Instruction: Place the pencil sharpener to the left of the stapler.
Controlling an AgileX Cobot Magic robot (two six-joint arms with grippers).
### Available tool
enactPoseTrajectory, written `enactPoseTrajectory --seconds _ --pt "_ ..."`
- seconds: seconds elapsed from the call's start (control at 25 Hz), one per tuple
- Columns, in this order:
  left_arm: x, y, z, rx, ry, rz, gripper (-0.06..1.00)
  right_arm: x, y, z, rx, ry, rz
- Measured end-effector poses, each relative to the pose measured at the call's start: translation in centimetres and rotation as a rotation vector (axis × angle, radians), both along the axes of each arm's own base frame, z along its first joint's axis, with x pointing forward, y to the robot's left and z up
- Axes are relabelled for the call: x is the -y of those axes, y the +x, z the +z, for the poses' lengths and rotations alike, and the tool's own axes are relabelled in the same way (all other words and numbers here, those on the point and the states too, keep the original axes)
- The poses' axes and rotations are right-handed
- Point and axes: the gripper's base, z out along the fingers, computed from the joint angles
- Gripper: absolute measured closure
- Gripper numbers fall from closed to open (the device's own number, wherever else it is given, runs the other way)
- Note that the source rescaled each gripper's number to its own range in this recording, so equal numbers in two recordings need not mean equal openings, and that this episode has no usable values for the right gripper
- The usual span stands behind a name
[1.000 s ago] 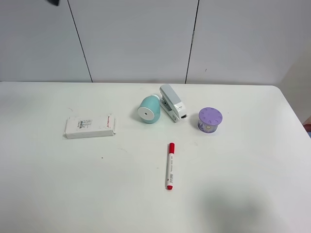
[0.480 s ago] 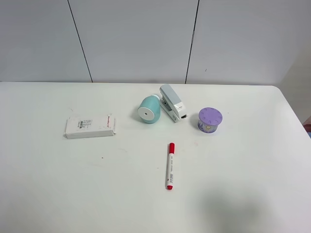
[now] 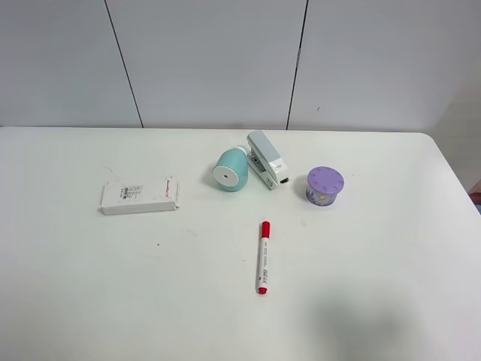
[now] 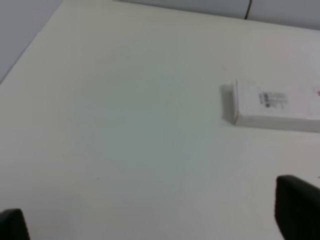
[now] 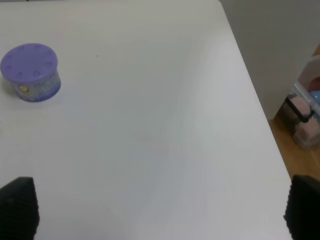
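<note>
The teal pencil sharpener (image 3: 231, 169) lies on its side on the white table (image 3: 376, 301), flat white end facing the front. It sits just left of the white and grey stapler (image 3: 267, 159), almost touching it. Neither arm shows in the exterior high view. My left gripper (image 4: 154, 216) is open over bare table, with only its dark fingertips (image 4: 297, 205) in the left wrist view. My right gripper (image 5: 161, 209) is also open, its fingertips (image 5: 18, 206) wide apart above the table's right part. Neither wrist view shows the sharpener or the stapler.
A flat white box (image 3: 140, 195) (image 4: 275, 105) lies at the left. A purple round tin (image 3: 325, 185) (image 5: 31, 72) stands right of the stapler. A red marker (image 3: 263, 256) lies in front. Past the table's right edge (image 5: 255, 100) are bins on the floor (image 5: 305, 120).
A dark shape at the top left corner of the exterior high view one second ago is gone. Nothing on the table has moved.
</note>
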Motion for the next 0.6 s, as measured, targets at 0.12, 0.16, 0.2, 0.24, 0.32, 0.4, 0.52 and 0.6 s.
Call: enactPoseTrajectory --seconds 0.12,0.16,0.2,0.24,0.32,0.4,0.52,0.6 --pt "0.5 0.7 -0.8 0.007 -0.021 -0.058 -0.06 0.0 0.0 0.0 0.0 0.0 0.0" --pt "0.7 1.0 -1.0 0.014 -0.02 -0.083 -0.06 0.0 0.0 0.0 0.0 0.0 0.0" --pt "0.9 1.1 -1.1 0.016 -0.02 -0.104 -0.06 0.0 0.0 0.0 0.0 0.0 0.0" --pt "1.0 1.2 -1.1 0.018 -0.013 -0.122 -0.06 0.0 0.0 0.0 0.0 0.0 0.0" --pt "1.2 1.2 -1.1 0.025 0.001 -0.156 -0.06 0.0 0.0 0.0 0.0 0.0 0.0" --pt "1.4 1.2 -1.0 0.028 0.018 -0.18 -0.06 0.0 0.0 0.0 0.0 0.0 0.0" --pt "1.4 1.3 -1.0 0.028 0.031 -0.193 -0.06 0.0 0.0 0.0 0.0 0.0 0.0" --pt "1.4 1.3 -1.0 0.027 0.037 -0.197 -0.06 0.0 0.0 0.0 0.0 0.0 0.0"
